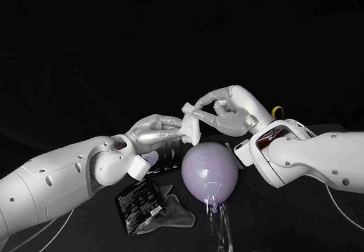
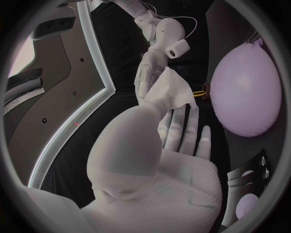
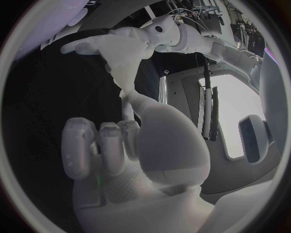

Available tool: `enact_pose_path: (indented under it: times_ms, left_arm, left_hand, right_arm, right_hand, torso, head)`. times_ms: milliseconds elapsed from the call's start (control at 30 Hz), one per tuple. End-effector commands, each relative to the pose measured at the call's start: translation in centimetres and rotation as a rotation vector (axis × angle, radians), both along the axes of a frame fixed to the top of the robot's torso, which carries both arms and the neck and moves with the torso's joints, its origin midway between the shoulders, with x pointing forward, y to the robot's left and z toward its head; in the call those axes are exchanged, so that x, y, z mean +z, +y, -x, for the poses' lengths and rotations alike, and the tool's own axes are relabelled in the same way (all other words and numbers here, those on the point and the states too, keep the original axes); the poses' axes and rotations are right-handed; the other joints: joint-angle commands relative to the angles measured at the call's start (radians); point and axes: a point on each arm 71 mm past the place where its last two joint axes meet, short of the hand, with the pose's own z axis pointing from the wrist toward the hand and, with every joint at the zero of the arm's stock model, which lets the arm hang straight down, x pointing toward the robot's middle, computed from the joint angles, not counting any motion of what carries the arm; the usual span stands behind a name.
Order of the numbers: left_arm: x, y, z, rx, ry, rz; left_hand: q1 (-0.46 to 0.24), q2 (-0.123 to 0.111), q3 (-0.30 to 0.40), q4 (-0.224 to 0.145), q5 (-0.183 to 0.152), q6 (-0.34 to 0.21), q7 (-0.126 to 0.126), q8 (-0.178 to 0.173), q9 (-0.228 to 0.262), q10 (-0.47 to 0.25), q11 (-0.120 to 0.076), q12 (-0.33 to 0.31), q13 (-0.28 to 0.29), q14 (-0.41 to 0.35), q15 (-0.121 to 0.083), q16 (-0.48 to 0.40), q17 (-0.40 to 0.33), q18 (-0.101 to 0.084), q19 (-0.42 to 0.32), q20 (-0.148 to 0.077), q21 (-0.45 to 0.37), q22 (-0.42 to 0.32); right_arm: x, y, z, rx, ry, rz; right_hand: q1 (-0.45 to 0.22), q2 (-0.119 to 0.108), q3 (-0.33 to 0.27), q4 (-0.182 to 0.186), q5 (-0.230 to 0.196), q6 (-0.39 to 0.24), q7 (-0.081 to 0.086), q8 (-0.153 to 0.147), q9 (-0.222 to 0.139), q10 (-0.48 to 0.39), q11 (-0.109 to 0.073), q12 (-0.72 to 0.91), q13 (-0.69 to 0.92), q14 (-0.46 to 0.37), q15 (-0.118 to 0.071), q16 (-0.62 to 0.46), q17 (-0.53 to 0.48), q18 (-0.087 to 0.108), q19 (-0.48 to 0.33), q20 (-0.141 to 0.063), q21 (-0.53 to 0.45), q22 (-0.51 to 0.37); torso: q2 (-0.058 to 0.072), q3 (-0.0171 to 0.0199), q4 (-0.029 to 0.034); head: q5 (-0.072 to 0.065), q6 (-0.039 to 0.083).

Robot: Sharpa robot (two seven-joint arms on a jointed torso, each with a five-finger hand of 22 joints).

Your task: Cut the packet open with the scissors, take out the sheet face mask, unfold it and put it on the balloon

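A folded white sheet face mask [image 1: 190, 125] hangs in the air just above the purple balloon [image 1: 209, 168]. My left hand [image 1: 157, 133] pinches its lower part from the left, and my right hand [image 1: 225, 111] pinches its top corner from the right. In the left wrist view the mask [image 2: 170, 90] stands up from my left hand's fingers [image 2: 182, 130], with the right hand [image 2: 145, 77] behind it and the balloon [image 2: 245, 90] beside it. In the right wrist view my right hand [image 3: 139, 145] reaches up to the mask [image 3: 123, 73]. The black packet [image 1: 137, 206] lies flat on the table, left of the balloon.
The balloon sits on a clear stand [image 1: 220, 238] near the table's front edge. A crumpled grey piece [image 1: 173, 215] lies against the packet. A small yellow ring [image 1: 277, 111] shows behind my right wrist.
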Motion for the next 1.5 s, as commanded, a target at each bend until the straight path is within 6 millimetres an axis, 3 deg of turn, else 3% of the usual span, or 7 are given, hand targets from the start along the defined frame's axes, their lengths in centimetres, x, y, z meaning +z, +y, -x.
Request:
enact_pose_path:
  times_ms: [33,233,400,567,1100,1400,1500]
  left_arm:
    - [0.2,0.0,-0.1,0.008,0.002,0.031]
    - [0.2,0.5,-0.4,0.063,0.012,0.041]
    - [0.2,0.9,-0.6,0.085,0.024,0.055]
    - [0.3,1.1,-0.6,0.076,0.040,0.076]
    - [0.6,0.9,-0.2,0.001,0.072,0.143]
    - [0.5,1.1,-0.3,0.035,0.078,0.146]
    - [0.5,1.2,-0.4,0.051,0.079,0.145]
  left_hand:
    - [-0.005,0.008,0.015,0.002,-0.003,0.003,0.000,0.009,0.026,0.009,-0.001,-0.005,-0.001,0.010,0.000,0.004,0.002,0.011,0.010,0.000,0.005,0.001]
    - [-0.008,0.002,0.061,0.016,-0.002,-0.017,0.015,0.027,0.062,0.020,-0.006,-0.024,-0.001,0.035,-0.009,0.020,0.013,-0.003,0.123,0.005,0.053,0.018]
    - [-0.017,-0.013,0.114,0.028,-0.002,-0.049,0.024,0.060,0.115,0.024,-0.009,-0.042,0.002,0.053,-0.019,0.044,0.027,-0.044,0.391,0.003,0.174,0.059]
    - [-0.021,-0.011,0.136,0.030,-0.002,-0.074,0.043,0.083,0.147,0.017,-0.017,-0.056,0.001,0.140,-0.042,0.090,0.050,-0.013,0.487,-0.006,0.225,0.079]
    - [-0.077,-0.020,0.273,0.006,-0.001,-0.149,0.062,0.173,0.260,-0.001,-0.006,-0.069,0.001,0.119,-0.031,0.058,0.062,-0.049,0.425,-0.001,0.171,0.046]
    - [-0.170,-0.038,0.401,-0.019,-0.001,-0.203,0.079,0.240,0.349,-0.025,0.007,-0.068,0.002,0.085,-0.019,0.047,0.073,-0.060,0.423,-0.002,0.161,0.035]
    - [-0.217,-0.042,0.458,-0.037,-0.001,-0.238,0.084,0.285,0.397,-0.033,0.010,-0.062,0.003,0.075,-0.016,0.053,0.082,-0.062,0.425,-0.002,0.160,0.034]
  right_arm:
    - [0.0,-0.1,0.0,0.018,0.006,0.003]
    - [-0.1,-0.5,-0.1,0.022,0.034,0.001]
    - [-0.3,-0.8,-0.3,0.028,0.060,0.003]
    - [-0.7,-1.3,-1.0,0.017,0.099,0.000]
    - [-2.0,-2.1,-3.0,-0.015,0.225,-0.002]
    - [-2.5,-2.5,-3.5,-0.017,0.288,0.007]
    - [-2.8,-2.8,-3.6,-0.021,0.312,0.016]
  right_hand:
    - [0.013,0.001,0.001,-0.007,0.003,0.008,-0.002,0.001,0.004,0.067,-0.004,0.005,0.208,0.104,-0.008,0.004,0.264,-0.015,0.043,-0.005,0.007,0.225]
    - [0.012,0.000,0.003,-0.008,0.003,0.006,-0.001,0.002,0.004,0.066,-0.004,0.000,0.206,0.104,-0.007,0.004,0.264,-0.013,0.038,-0.006,-0.003,0.222]
    - [0.007,0.000,0.003,-0.007,0.003,0.002,0.000,0.002,0.005,0.062,-0.002,-0.011,0.200,0.104,-0.006,0.004,0.264,-0.011,0.033,-0.005,-0.011,0.219]
    - [0.003,-0.003,0.002,-0.007,0.003,-0.003,0.001,0.002,0.005,0.057,-0.001,-0.023,0.194,0.104,-0.005,0.004,0.264,-0.009,0.028,-0.005,-0.021,0.216]
    - [-0.018,-0.007,-0.005,-0.007,0.003,-0.068,0.029,-0.027,-0.007,0.017,0.022,-0.109,0.152,0.103,0.013,0.002,0.261,0.005,-0.010,0.008,-0.091,0.196]
    - [-0.047,-0.027,-0.032,0.008,0.002,-0.160,0.083,-0.097,-0.043,-0.068,0.068,-0.266,0.076,0.078,0.053,-0.044,0.194,0.026,-0.077,0.036,-0.213,0.160]
    - [-0.053,-0.044,-0.048,0.014,0.003,-0.194,0.103,-0.128,-0.060,-0.131,0.086,-0.367,0.025,0.051,0.070,-0.083,0.141,0.041,-0.126,0.051,-0.298,0.135]
  torso:
    - [0.000,0.0000,-0.0005]
    - [0.000,-0.0002,-0.0008]
    - [0.000,-0.0006,0.0006]
    - [0.000,-0.0012,0.0007]
    - [0.000,-0.0007,0.0003]
    - [0.000,-0.0001,0.0002]
    - [0.000,-0.0004,-0.0005]
  head:
    - [-0.001,0.003]
    - [-0.001,0.004]
    - [-0.002,0.005]
    - [-0.002,0.005]
    - [-0.002,0.002]
    - [-0.007,0.002]
    - [-0.009,0.002]
